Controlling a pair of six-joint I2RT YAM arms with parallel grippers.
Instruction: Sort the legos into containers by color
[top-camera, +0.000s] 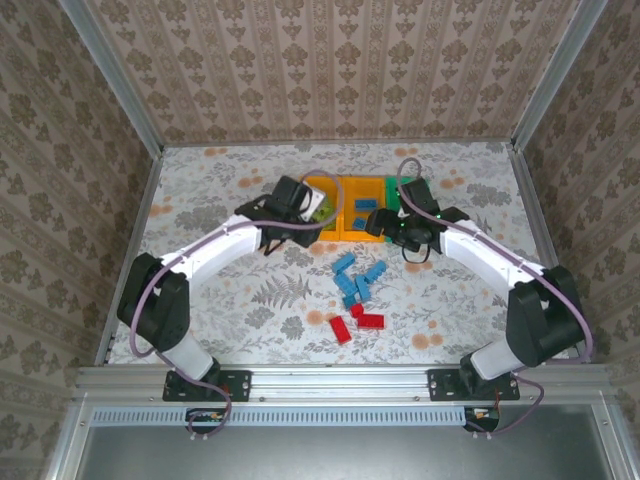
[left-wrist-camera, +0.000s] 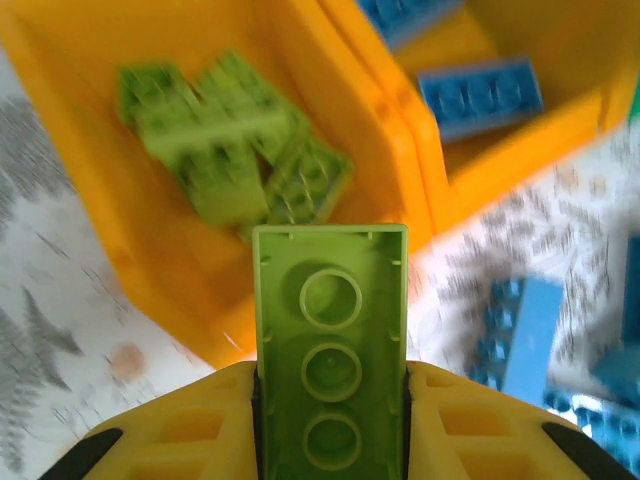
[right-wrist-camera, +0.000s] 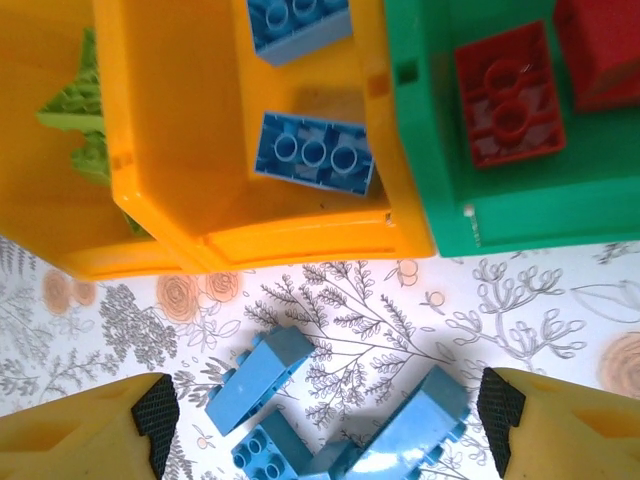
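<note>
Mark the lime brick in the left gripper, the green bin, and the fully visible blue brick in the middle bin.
lime brick (left-wrist-camera: 332, 350), left wrist view, middle tube of its hollow underside.
green bin (right-wrist-camera: 520, 222), right wrist view, bare near edge.
blue brick (right-wrist-camera: 315, 152), right wrist view, centre of its upturned face.

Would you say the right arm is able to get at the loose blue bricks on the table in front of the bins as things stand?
Probably yes: the right gripper is open and aimed at the blue bricks, with nothing between them. The bricks lie tightly clustered, so taking only one might be awkward.
</note>
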